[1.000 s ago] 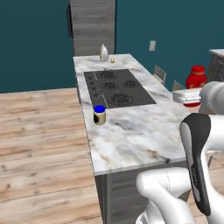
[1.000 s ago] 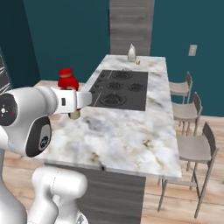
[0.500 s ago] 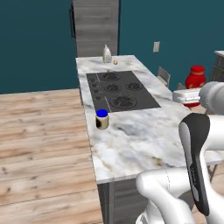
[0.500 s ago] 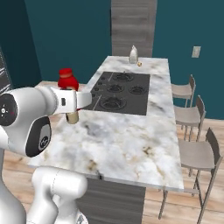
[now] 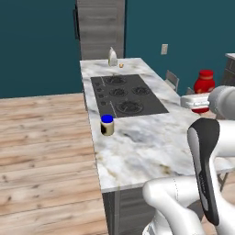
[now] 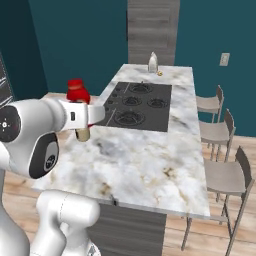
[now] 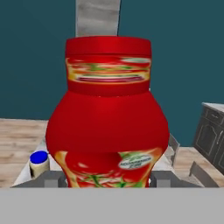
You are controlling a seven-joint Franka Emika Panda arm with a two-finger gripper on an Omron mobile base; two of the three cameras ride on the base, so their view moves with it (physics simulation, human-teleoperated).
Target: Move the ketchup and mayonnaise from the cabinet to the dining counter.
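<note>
Item: small all-red squeeze ketchup bottle [image 7: 108, 118] with narrowed waist, upright, clamped between the fingers of the end effector [image 7: 107, 178], raised above the near end of the long white-grey marble desk [image 5: 151, 142].

Item: squat cream mayonnaise jar with blue lid [image 5: 107, 125], stood on the desk near its edge, just before the inset black cooktop [image 5: 125, 94], well apart from the end effector.

Red ketchup [image 7: 108, 127] upright, raised above the dining counter's [image 5: 147, 142] near end; mayonnaise [image 5: 107, 125] (blue-lidded) standing near its edge
</note>
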